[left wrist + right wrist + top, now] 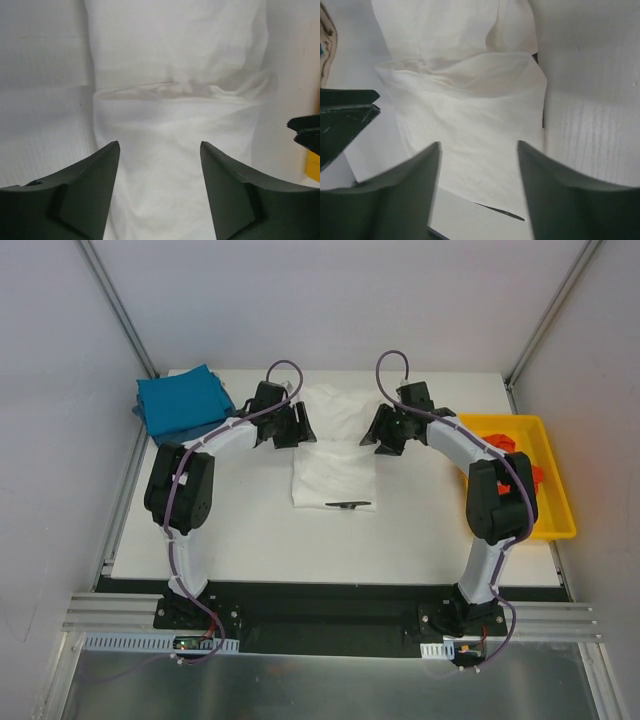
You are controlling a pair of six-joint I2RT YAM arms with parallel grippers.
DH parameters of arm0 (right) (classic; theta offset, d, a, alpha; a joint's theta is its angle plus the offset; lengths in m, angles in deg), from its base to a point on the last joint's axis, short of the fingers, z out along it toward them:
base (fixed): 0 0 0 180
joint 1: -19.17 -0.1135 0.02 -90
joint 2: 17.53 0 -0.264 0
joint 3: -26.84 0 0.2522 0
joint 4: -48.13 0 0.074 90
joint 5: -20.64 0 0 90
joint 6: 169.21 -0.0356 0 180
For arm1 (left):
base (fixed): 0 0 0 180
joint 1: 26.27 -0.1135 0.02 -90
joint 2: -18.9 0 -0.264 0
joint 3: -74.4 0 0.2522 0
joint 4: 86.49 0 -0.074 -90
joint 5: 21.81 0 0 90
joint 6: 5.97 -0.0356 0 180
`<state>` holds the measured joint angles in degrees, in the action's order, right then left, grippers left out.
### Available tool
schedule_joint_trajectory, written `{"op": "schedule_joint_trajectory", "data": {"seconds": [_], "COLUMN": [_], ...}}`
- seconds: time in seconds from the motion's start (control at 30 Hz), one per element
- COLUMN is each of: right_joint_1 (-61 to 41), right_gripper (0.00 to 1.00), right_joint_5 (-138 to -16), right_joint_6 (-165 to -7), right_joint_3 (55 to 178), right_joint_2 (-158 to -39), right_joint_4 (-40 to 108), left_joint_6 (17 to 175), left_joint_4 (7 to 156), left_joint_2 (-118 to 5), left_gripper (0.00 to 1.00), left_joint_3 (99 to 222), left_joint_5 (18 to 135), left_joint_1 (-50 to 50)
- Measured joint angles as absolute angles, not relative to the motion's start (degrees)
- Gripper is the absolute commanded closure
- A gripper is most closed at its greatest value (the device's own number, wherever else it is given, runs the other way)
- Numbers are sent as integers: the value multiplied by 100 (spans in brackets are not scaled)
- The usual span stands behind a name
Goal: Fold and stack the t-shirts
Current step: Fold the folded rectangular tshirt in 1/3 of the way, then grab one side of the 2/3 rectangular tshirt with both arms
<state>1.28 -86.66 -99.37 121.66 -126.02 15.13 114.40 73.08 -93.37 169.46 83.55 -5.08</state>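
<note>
Top external shows the white t-shirt point(335, 472) lying lengthwise near-to-far; left tool point(297, 430) and right tool point(383, 435) gape empty.

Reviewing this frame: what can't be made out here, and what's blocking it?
Top view: the left claw and right claw cover the white t-shirt's side edges midway along.
Its black print: only a sliver shows at the near edge; design unreadable.
The teal stack: too small to count shirts.
The yellow tray: the right arm hides part of the orange-red cloth.
</note>
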Motion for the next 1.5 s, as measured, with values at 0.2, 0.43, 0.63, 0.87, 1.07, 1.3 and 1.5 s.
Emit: {"op": "schedule_joint_trajectory", "data": {"seconds": [0.2, 0.43, 0.63, 0.87, 1.07, 1.3, 1.5], "right_joint_1": [122, -357, -772, -807, -864, -866, -989], "right_gripper": [3, 3, 3, 3, 3, 3, 3], "right_joint_5": [-8738, -8557, -8590, -8861, -9237, -9527, -9696], "right_joint_6": [-9821, -9802, -9828, -9928, -9931, -10112, -10276], "right_joint_3": [12044, 10925, 9972, 9694, 9692, 9185, 8470], "right_joint_2": [-12320, -10720, -9706, -10167, -10939, -11448, -11033], "right_joint_4": [1478, 1406, 1670, 2315, 2903, 3519, 4050], "left_joint_6": [11416, 11564, 11790, 11991, 12124, 12238, 12286], "left_joint_4": [7308, 7340, 7485, 7791, 7904, 8352, 8687], "left_joint_2": [-9051, -7278, -6548, -7674, -8695, -8629, -8011], "left_gripper": [1, 1, 1, 1, 1, 1, 1], "left_joint_3": [16753, 15407, 14769, 14948, 15156, 14830, 13943], "left_joint_5": [8619, 8727, 8860, 9249, 9481, 9625, 9662], "left_joint_1": [-497, -473, -84, 25, 25, -12, 30]}}
